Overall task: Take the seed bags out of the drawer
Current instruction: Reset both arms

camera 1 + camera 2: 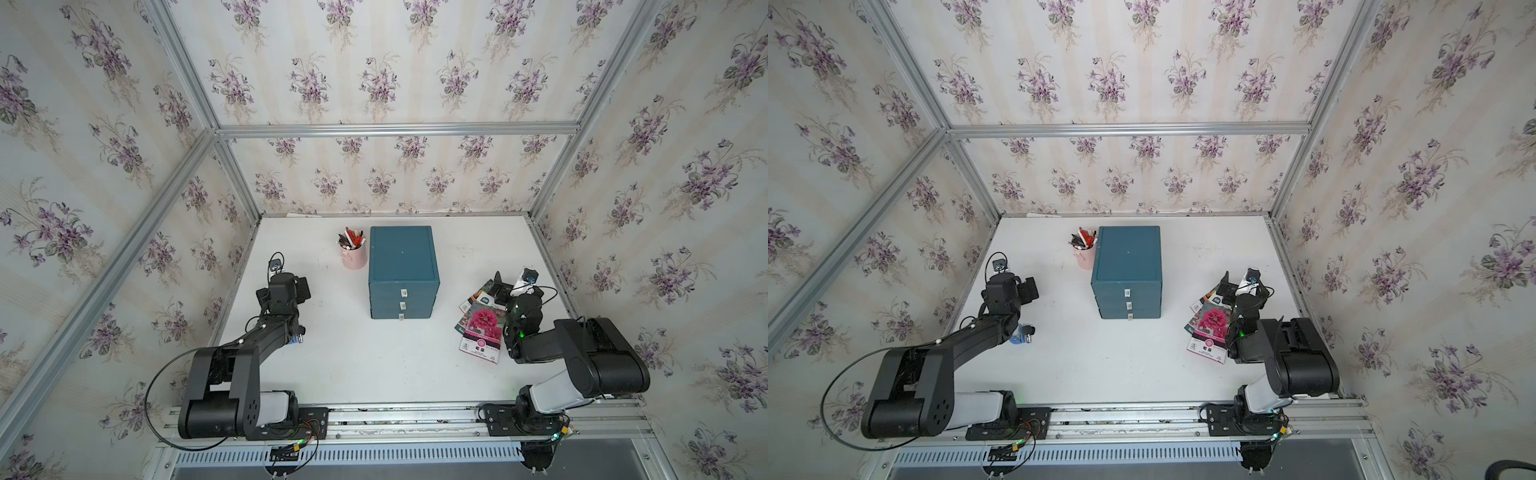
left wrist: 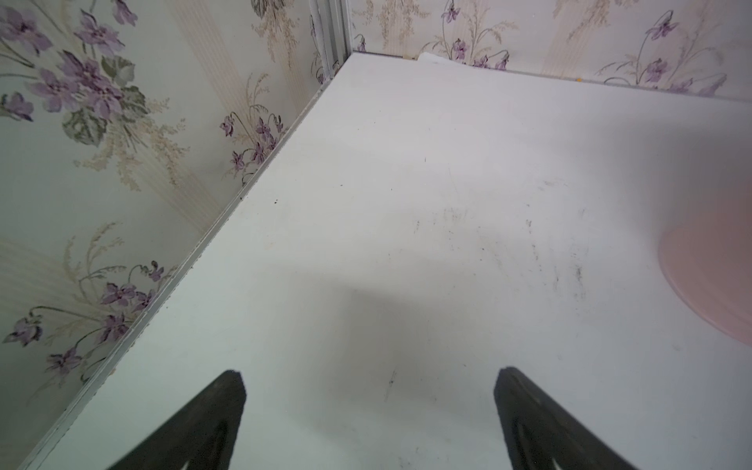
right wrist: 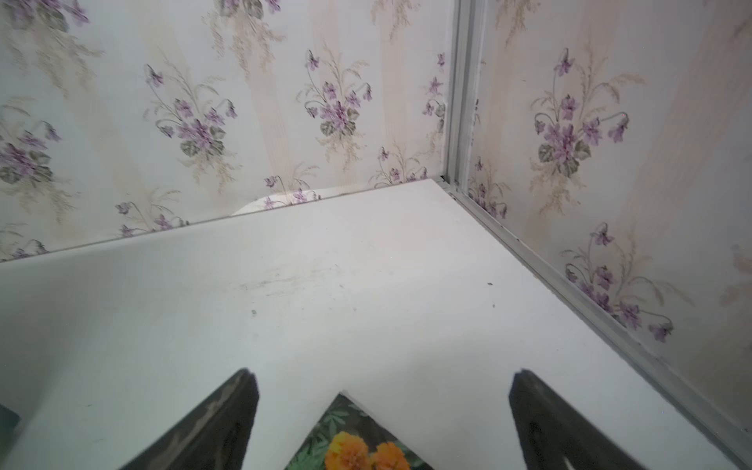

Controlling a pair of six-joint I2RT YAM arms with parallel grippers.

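Three seed bags (image 1: 480, 328) are lying in an overlapping pile on the white table (image 1: 365, 365), on the robot's right of the teal drawer chest (image 1: 403, 266), whose three drawers are sitting shut. The right tool (image 3: 384, 376) is hovering over the pile's far end, spread wide and gripping nothing, with a corner of the orange-bloom bag (image 3: 350, 443) showing between its fingers. The left tool (image 2: 368, 376) is hanging wide open and empty over bare table, near a pink pen cup (image 1: 353, 254).
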